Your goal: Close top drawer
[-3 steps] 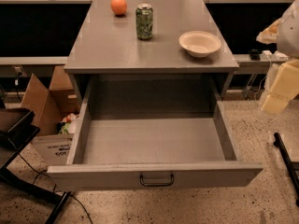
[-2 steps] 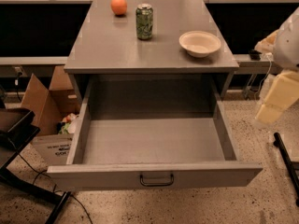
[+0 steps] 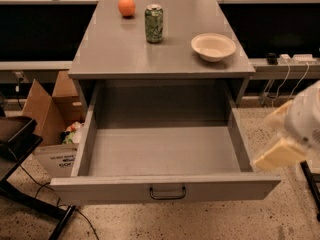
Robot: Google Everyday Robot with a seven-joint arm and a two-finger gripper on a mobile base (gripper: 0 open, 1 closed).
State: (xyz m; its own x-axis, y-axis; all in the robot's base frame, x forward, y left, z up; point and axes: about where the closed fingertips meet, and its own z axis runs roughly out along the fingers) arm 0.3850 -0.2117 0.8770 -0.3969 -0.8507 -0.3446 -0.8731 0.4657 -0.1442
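The top drawer (image 3: 100,189) of the grey metal cabinet is pulled fully out toward me, and its inside (image 3: 165,151) is empty. A small dark wire handle (image 3: 167,192) sits at the centre of its flat front panel. My gripper (image 3: 280,154), cream-coloured under a white arm, hangs at the right of the view. It is just outside the drawer's right front corner, beside the right side wall (image 3: 240,141), and looks blurred.
On the cabinet top (image 3: 110,49) stand an orange (image 3: 126,6), a green can (image 3: 154,23) and a cream bowl (image 3: 213,46). An open cardboard box (image 3: 47,114) and a black stand (image 3: 20,149) are on the left. Cables (image 3: 280,81) and a dark leg (image 3: 311,186) are on the right.
My gripper has moved down and a little left, from beside the cabinet top to beside the drawer's right front corner. The drawer has not moved.
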